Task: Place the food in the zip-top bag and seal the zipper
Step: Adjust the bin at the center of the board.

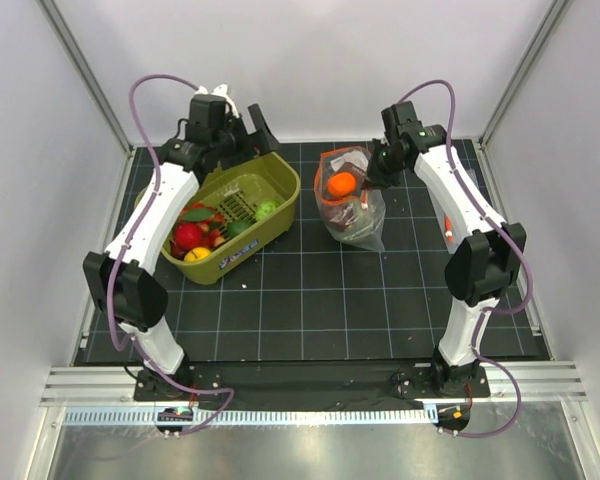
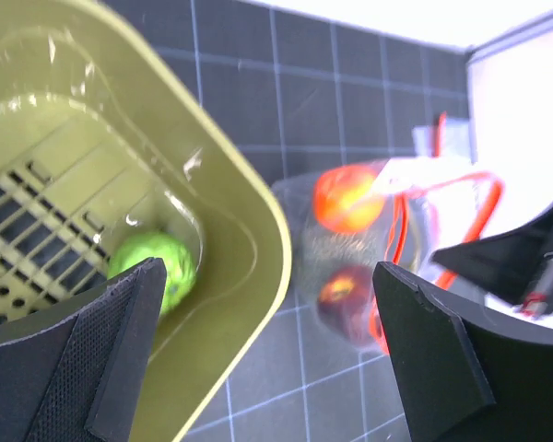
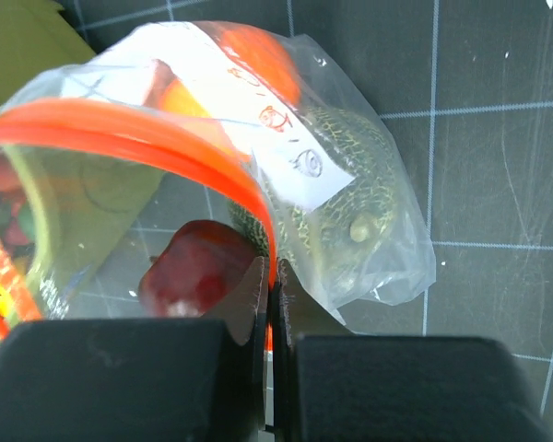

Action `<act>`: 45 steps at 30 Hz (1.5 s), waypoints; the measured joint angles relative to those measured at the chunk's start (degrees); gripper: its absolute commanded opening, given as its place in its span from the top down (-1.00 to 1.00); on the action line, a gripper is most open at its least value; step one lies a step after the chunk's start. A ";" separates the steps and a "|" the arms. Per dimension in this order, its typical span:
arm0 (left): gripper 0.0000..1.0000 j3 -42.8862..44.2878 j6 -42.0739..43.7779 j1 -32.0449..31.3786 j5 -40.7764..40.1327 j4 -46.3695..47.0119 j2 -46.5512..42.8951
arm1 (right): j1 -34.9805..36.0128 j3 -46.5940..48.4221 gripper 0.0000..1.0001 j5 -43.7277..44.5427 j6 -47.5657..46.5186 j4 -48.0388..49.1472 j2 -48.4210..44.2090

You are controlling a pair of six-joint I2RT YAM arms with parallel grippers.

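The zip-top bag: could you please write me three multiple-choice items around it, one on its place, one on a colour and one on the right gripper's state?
1. In the top view, where does the zip-top bag lie relative to the basket?
A) to its left
B) to its right
C) inside it

2. What colour is the zipper?
A) orange-red
B) blue
C) green

3. The right gripper is:
A) wide open
B) shut on a fruit
C) shut on the zipper

Answers:
1 B: the bag stands apart, right of the basket.
2 A: the strip along the bag's mouth is orange-red.
3 C: its fingers meet on that strip.
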 measured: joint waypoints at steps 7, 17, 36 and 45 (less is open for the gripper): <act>-0.98 -0.42 1.31 -1.25 -5.31 -6.78 0.46 | -0.15 0.04 0.98 0.46 0.02 -0.04 -0.76; -0.99 1.05 6.93 -11.87 -13.94 -16.26 0.68 | -0.42 -2.93 0.98 0.92 0.15 -0.31 -4.37; -0.96 -13.81 7.54 -12.87 -13.11 -26.38 -5.07 | -0.42 -4.35 0.98 0.39 0.72 -0.28 -4.72; -0.99 -9.22 13.03 -12.94 -10.29 -26.64 -2.10 | -0.42 -4.22 0.98 0.66 0.79 -0.48 -4.72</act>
